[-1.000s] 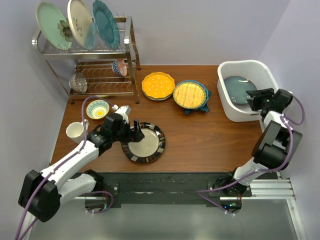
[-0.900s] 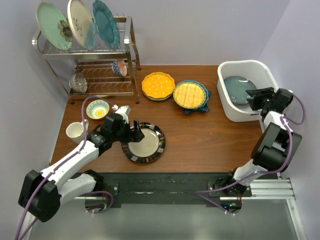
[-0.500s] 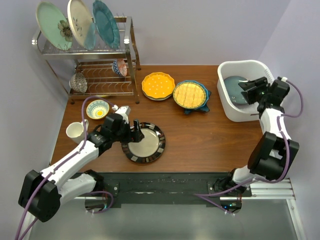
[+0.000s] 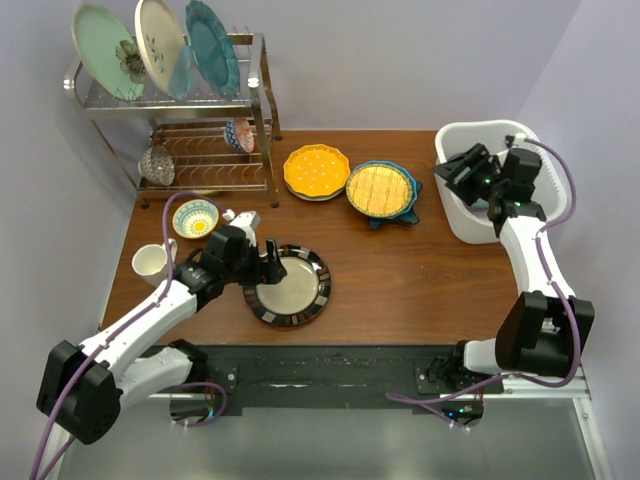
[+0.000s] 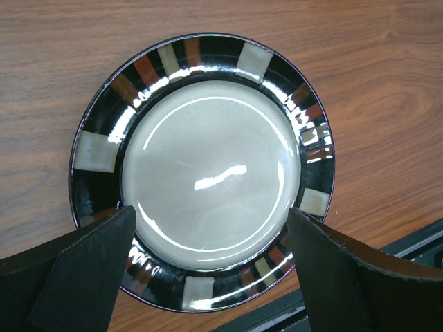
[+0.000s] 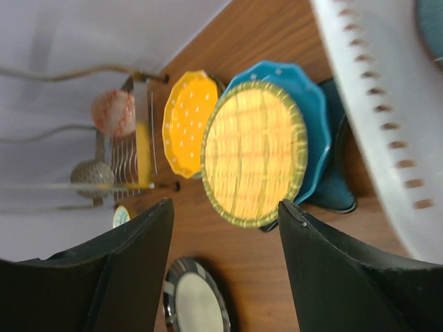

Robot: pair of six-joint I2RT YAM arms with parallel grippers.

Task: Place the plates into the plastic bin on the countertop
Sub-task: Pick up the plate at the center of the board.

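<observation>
A plate with a dark patterned rim and grey centre (image 4: pixel 290 285) lies flat on the table. My left gripper (image 4: pixel 268 262) is open at its left edge. In the left wrist view the fingers straddle the near rim of this plate (image 5: pixel 208 166), apart from it. My right gripper (image 4: pixel 452 170) hovers open and empty over the left side of the white plastic bin (image 4: pixel 478 232). Its wrist view looks past the slotted bin rim (image 6: pixel 374 104) at the yellow gridded plate (image 6: pixel 252 152) on the blue star-shaped plate (image 6: pixel 315 104), and the yellow scalloped plate (image 6: pixel 187 121). A bluish plate (image 6: pixel 432 17) shows inside the bin.
A chrome wire rack (image 4: pixel 200 130) at the back left carries three large upright plates. A small patterned bowl (image 4: pixel 195 218) and a white cup (image 4: pixel 150 263) sit left of my left arm. The yellow scalloped plate (image 4: pixel 316 171) and gridded plate (image 4: pixel 379 189) lie at the back centre.
My right gripper has swung from the bin's right edge up and leftward across the bin, its jaws spreading wider. The left arm and the dark-rimmed plate have not moved.
</observation>
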